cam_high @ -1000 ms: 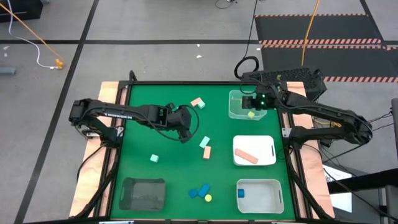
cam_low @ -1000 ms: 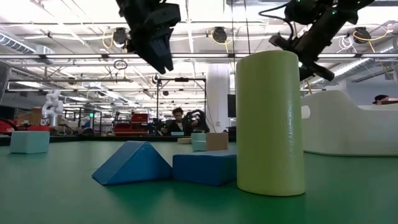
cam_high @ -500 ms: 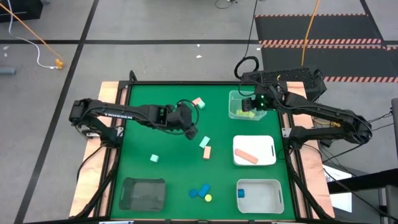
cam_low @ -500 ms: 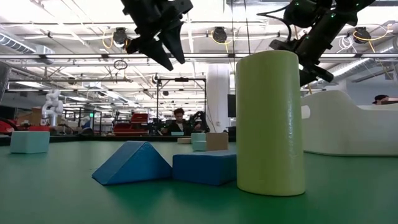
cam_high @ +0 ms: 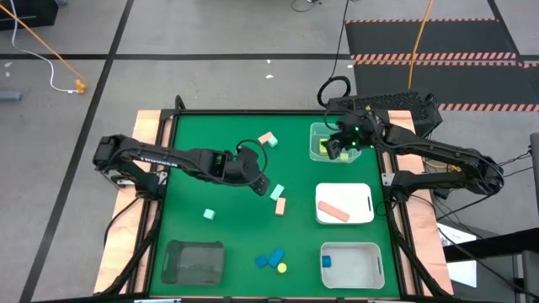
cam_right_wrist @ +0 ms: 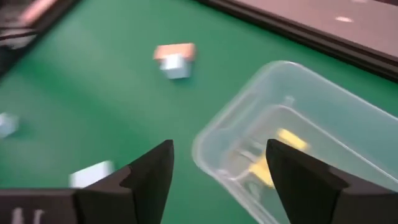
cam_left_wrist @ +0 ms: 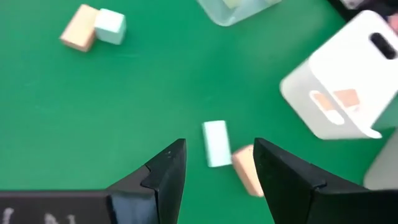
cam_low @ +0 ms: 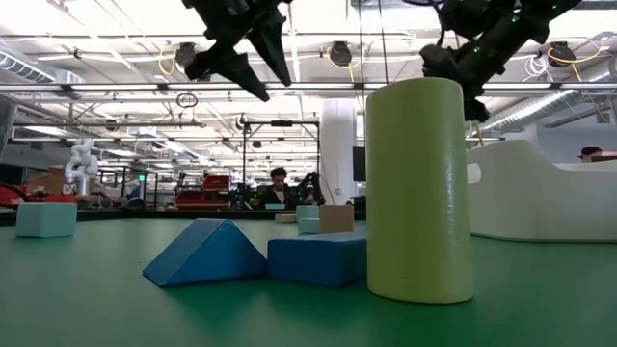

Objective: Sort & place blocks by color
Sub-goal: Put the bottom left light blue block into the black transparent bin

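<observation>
Taking the white tray point(cam_high: 362, 192) as landmark: well to its left, the left gripper point(cam_high: 261, 186) hangs above the table point(cam_high: 227, 219), fingers point(cam_left_wrist: 168, 177) spread and empty, a mint block point(cam_left_wrist: 216, 144) touching a salmon block point(cam_left_wrist: 246, 169) between them. Beyond the tray, the right gripper point(cam_high: 335, 149) hovers over the clear tray point(cam_right_wrist: 298, 118), fingers open, holding nothing; what look like yellow blocks point(cam_right_wrist: 273, 158) lie inside.
</observation>
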### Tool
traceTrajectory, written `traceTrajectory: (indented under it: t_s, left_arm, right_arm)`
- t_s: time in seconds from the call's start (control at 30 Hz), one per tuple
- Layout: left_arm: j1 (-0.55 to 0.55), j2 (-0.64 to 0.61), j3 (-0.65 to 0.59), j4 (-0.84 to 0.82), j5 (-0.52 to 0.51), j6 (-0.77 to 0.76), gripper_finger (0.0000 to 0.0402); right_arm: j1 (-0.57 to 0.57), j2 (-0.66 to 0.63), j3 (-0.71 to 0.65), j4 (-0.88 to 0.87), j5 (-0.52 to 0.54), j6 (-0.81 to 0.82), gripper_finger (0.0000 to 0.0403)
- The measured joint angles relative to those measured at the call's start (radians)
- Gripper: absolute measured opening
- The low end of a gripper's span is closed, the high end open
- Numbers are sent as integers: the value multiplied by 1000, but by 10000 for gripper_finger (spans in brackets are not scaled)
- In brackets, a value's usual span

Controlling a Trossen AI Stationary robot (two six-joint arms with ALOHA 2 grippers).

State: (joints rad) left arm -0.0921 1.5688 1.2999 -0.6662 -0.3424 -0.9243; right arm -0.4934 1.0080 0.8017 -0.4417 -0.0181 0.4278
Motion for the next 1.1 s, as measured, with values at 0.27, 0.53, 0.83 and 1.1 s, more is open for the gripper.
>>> traceTrajectory:
  t_s: [0.27,0.53,0.83,1.1]
  left_arm:
    - [-80,46,3,103,-5,24,186]
    - [-140,68,0,-184,83,-154,186]
    - [-206,68,0,-647,247,-485,187]
    - [-229,68,-74,-648,301,-493,233]
  right_arm:
    - [5,0,0,78,-92,-92,243]
    - [5,0,0,68,-92,-116,243]
    - [5,0,0,67,-92,-145,242]
    - [4,0,0,72,-89,-139,242]
